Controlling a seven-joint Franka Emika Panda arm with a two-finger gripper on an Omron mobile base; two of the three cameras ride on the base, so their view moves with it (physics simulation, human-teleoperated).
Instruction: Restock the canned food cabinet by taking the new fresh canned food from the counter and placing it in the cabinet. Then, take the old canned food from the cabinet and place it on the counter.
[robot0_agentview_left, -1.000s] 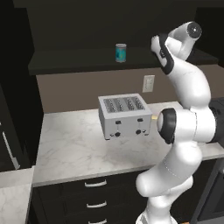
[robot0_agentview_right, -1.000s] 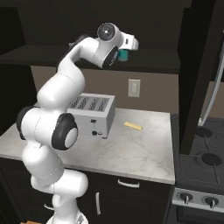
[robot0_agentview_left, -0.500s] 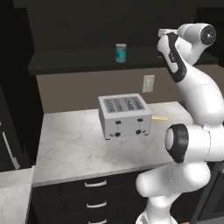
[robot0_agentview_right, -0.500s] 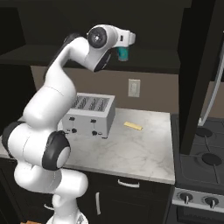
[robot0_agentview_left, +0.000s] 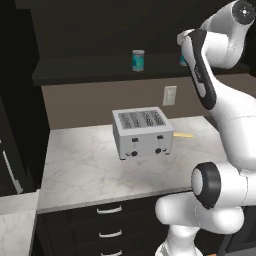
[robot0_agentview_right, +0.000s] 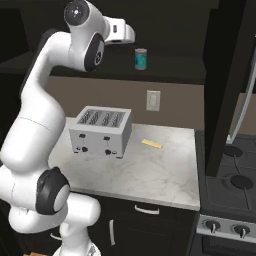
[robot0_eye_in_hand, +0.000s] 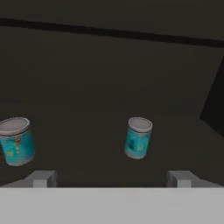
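Backing off from cabinet (robot0_agentview_left: 90, 75) shelf w/ gripper (robot0_eye_in_hand: 112, 178) jaws apart & empty, leaving two teal cans (robot0_eye_in_hand: 138, 138) (robot0_eye_in_hand: 16, 141) standing inside — restock prob. done, old-can pull pending.

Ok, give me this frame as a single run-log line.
stage: at cabinet | gripper: open, empty | cans on shelf: right can ahead between fingertips, left can off to side | counter: toaster

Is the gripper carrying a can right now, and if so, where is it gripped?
Nothing is held. The gripper is open, its fingertips wide apart, with both teal cans standing free on the cabinet shelf ahead.
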